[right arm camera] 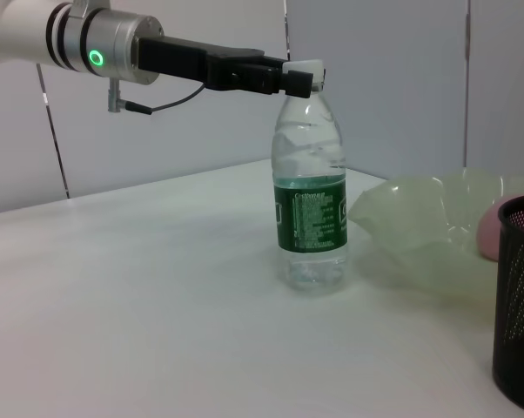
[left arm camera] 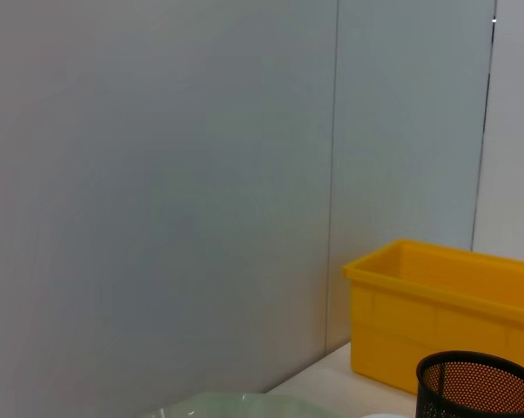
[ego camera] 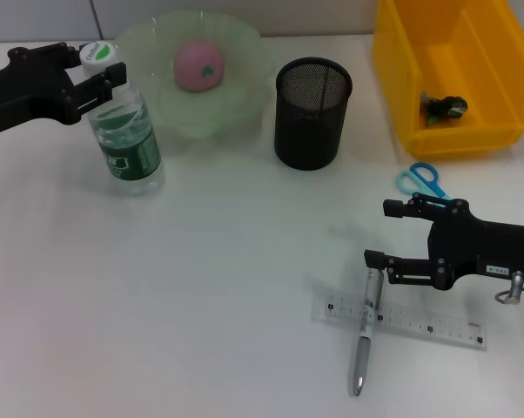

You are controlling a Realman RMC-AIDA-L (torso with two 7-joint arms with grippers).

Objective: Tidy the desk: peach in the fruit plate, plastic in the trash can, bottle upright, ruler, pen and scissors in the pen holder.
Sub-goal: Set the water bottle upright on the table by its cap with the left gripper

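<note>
The clear plastic water bottle with a green label and white cap [ego camera: 125, 131] stands upright on the white desk [ego camera: 201, 279], just beside the pale green translucent fruit plate [ego camera: 236, 65]. The left claw [ego camera: 101, 70] is clamped on the bottle at its cap; the right wrist view confirms the black fingers [right arm camera: 298, 81] pressed against the cap while the bottle's base rests on the desk.

The pink peach [ego camera: 199, 66] lies inside the fruit plate. The black wire-mesh pen holder [ego camera: 312, 113] stands upright between the plate and the yellow plastic trash bin [ego camera: 401, 87]; no items are seen in it. A dark crumpled piece of plastic [ego camera: 442, 107] lies on the bin floor.

The blue-handled scissors [ego camera: 421, 178] lie flat on the desk, just in front of the bin. The clear plastic ruler [ego camera: 427, 326] lies flat near the desk's front edge, and the silver pen [ego camera: 366, 335] lies across its left end.

The right claw [ego camera: 377, 233] hovers with its fingers apart, between the scissors and the ruler; its lower finger [ego camera: 393, 259] sits just above the pen's upper end. It does not touch the pen.
</note>
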